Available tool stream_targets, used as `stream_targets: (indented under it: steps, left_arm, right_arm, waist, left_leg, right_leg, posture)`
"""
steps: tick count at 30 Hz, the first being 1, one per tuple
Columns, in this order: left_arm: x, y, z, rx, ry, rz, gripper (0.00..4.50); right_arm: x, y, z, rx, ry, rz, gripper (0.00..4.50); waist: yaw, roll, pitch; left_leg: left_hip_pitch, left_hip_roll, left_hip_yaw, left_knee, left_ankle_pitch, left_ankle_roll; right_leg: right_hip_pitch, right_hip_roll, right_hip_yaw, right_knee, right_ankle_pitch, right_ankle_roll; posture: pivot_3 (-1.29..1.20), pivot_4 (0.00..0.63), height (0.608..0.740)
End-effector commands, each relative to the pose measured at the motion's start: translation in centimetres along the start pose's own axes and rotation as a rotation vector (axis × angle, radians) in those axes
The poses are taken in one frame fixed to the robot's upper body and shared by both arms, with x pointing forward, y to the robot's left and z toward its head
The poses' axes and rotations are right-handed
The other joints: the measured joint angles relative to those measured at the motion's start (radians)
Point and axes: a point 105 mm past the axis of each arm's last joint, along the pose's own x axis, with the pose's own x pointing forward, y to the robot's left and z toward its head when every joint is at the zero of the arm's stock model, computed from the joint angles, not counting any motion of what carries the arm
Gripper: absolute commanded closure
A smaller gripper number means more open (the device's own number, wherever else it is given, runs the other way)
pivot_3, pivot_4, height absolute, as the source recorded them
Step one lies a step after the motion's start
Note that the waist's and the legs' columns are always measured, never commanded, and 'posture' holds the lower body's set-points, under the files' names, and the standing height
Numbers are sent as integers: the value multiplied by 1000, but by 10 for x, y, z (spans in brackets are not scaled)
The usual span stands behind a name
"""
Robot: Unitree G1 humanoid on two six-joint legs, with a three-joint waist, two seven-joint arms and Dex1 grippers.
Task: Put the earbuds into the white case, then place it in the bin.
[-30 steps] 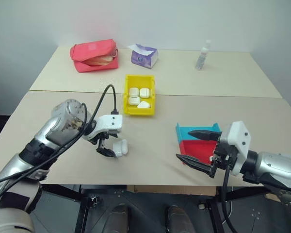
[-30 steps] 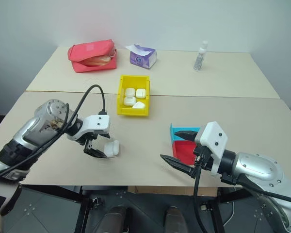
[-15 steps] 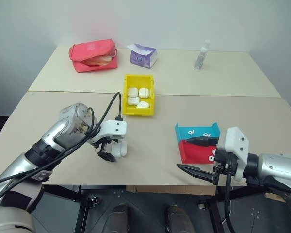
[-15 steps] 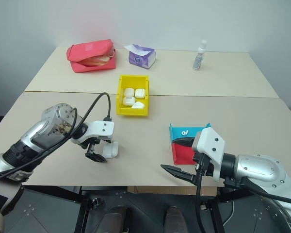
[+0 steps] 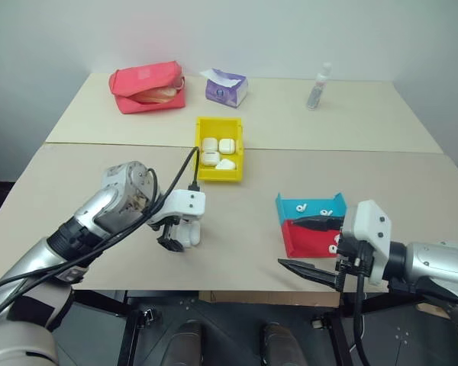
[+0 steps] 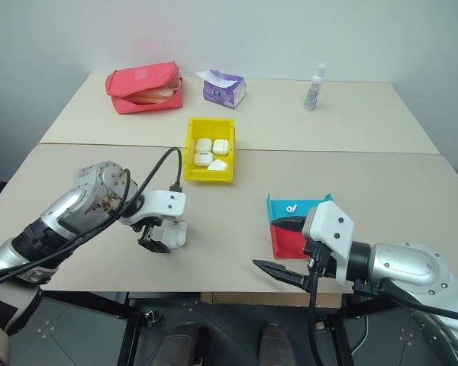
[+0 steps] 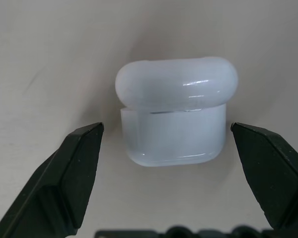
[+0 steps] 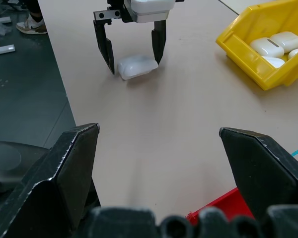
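A white case [image 5: 189, 233] lies on its side on the near table, lid to the right. My left gripper [image 5: 179, 241] points down over it, open. Its two black fingers [image 7: 77, 163] stand either side of the white case [image 7: 174, 119] without touching it. To the right my right gripper [image 5: 288, 242] is open and holds nothing. It hovers at the near edge of the blue-and-red tray [image 5: 290, 207]. Tiny white earbuds [image 5: 303, 207] lie in that tray. The yellow bin [image 5: 220, 174] stands farther back with several white cases inside.
On the far table are a red pouch [image 5: 147, 86], a purple tissue pack [image 5: 227, 86] and a small clear bottle [image 5: 317, 85]. A seam runs between the two tables beneath the bin. The table's front edge is close below both grippers.
My left gripper has shifted right and turned, so its fingers now straddle the case. My right gripper has dipped a little, uncovering the tray's blue part. The case has not moved.
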Motion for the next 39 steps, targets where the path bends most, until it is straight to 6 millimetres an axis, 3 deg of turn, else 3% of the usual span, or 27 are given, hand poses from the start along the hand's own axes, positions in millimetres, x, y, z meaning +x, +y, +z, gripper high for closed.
stream_targets:
  steps: [1,10,16,20,27,34,39]
  left_arm:
    - [-4,0,7,44,19,4,33]
    - [-1,1,1,37,61,7,33]
    - [0,-1,-1,33,63,1,1694]
    - [-4,3,-3,0,38,34,1687]
    - [-39,23,5,-70,-280,227,1687]
    - [-107,41,29,-172,-895,611,1687]
    - [-128,40,49,-260,-1189,655,1687]
  right_arm:
    - [0,4,9,-45,-29,2,0]
    - [1,6,9,-40,-35,-4,0]
    - [1,6,9,-39,-39,-9,0]
    - [2,5,9,-40,-42,-11,0]
    - [2,5,8,-32,-50,-21,0]
    - [-3,-4,4,-9,-42,-37,0]
    - [-4,-11,3,-20,-33,-33,0]
  waist:
    - [0,0,0]
    - [0,0,0]
    - [0,0,0]
    - [-1,0,0]
    - [-1,0,0]
    - [1,0,0]
    - [0,-1,0]
  left_leg:
    - [0,0,0,0,0,0]
    - [0,0,0,0,0,0]
    - [0,0,0,0,0,0]
    - [0,0,0,0,0,0]
    - [0,1,-3,1,0,0]
    - [0,1,-7,2,0,0]
    - [1,0,-9,3,0,0]
  right_leg:
    - [0,0,0,0,0,0]
    - [0,0,0,0,0,0]
    - [0,0,0,0,0,0]
    - [0,0,0,0,0,0]
    - [0,0,0,0,0,0]
    - [0,0,0,1,0,0]
    - [2,0,-1,1,0,0]
  posture:
    - [0,150,740]
    - [0,150,740]
    - [0,150,740]
    - [0,150,740]
    - [0,150,740]
    - [0,150,740]
    - [0,150,740]
